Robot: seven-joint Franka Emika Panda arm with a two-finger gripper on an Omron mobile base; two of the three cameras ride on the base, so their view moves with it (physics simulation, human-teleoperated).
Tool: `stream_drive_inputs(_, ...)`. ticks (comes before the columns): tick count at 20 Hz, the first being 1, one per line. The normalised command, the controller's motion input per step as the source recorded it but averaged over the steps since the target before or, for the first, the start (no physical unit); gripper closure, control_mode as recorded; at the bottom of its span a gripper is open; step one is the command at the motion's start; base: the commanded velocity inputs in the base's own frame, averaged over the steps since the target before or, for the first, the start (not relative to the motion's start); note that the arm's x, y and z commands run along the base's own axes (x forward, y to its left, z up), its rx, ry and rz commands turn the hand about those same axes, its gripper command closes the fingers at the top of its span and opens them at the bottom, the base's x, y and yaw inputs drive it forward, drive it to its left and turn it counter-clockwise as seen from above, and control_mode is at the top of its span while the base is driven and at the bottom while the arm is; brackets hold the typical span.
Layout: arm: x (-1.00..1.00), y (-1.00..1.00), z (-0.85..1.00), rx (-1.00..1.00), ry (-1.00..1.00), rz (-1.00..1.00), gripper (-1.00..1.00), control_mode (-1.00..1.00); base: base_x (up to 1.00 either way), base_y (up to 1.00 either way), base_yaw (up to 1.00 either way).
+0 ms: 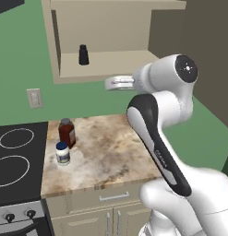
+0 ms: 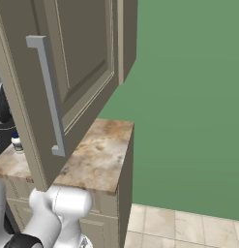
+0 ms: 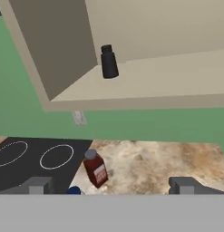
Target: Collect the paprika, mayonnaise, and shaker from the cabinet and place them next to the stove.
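The small black shaker stands alone on the floor of the beige open cabinet, near its left wall. On the counter the red-brown paprika stands upright beside the black stove. The white mayonnaise with its blue lid sits just in front of it. In the hand view my gripper is open and holds nothing. It hangs in the air in front of and below the cabinet, well short of the shaker.
A marbled counter runs right of the stove, above drawer and door fronts. A wall outlet sits under the cabinet. A tall cabinet door with a grey handle stands close on the right base view's left.
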Motion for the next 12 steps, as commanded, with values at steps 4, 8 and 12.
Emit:
stream_drive_inputs(4, 0.32, -0.01, 0.02, 0.0, 0.06, 0.0, -1.0, -1.0, 0.0, 0.0, 0.0)
stream_drive_inputs(8, 0.22, -0.02, 0.2, 0.0, 0.0, 0.0, -1.0, -1.0, 0.0, 0.0, 0.0)
stream_drive_inputs(12, 0.08, -0.04, 0.35, 0.0, -0.03, 0.02, -1.0, -1.0, 0.0, 0.0, 0.0)
